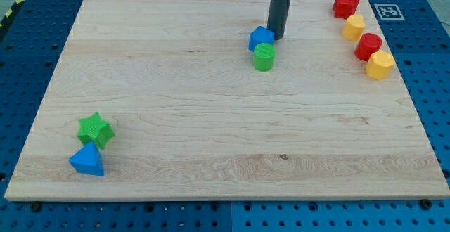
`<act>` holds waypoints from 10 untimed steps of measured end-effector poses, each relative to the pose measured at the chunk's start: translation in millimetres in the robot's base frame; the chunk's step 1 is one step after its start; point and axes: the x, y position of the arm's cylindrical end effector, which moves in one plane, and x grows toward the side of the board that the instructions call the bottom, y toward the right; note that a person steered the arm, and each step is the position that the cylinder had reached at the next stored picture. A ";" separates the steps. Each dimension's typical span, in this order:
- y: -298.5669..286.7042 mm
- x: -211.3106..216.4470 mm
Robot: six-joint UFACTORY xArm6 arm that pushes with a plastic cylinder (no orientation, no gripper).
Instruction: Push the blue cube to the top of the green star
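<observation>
**Tool tip set against the blue cube at the worktop's upper middle**

Tool first: a plain dark rod with no jaws is seen, so nothing is gripped and no open or closed state applies. Its lower end, my tip (276, 37), is placed just at the view's right of the blue cube (260, 38), touching it or very nearly so.

No brand or readable writing is found. A black-and-white square marker (386, 10) is seen on the blue perforated base beyond the worktop's (211, 119) upper right corner; its pattern cannot be read as text.

The blue cube is pressed against a green cylinder (264, 57) just below it. The green star (95, 129) lies well apart, near the view's lower left, with a blue triangular block (87, 161) touching its lower side. Along the view's right edge a slanting row is formed by a red star (345, 4), a yellow block (354, 27), a red block (368, 46) and a yellow block (380, 65).
</observation>
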 end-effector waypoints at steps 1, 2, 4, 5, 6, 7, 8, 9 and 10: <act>-3.9 6.8; -14.4 18.5; -74.1 32.3; -96.8 58.8; -119.8 93.4; -147.1 126.0; -179.1 142.3; -207.4 152.8; -237.5 153.8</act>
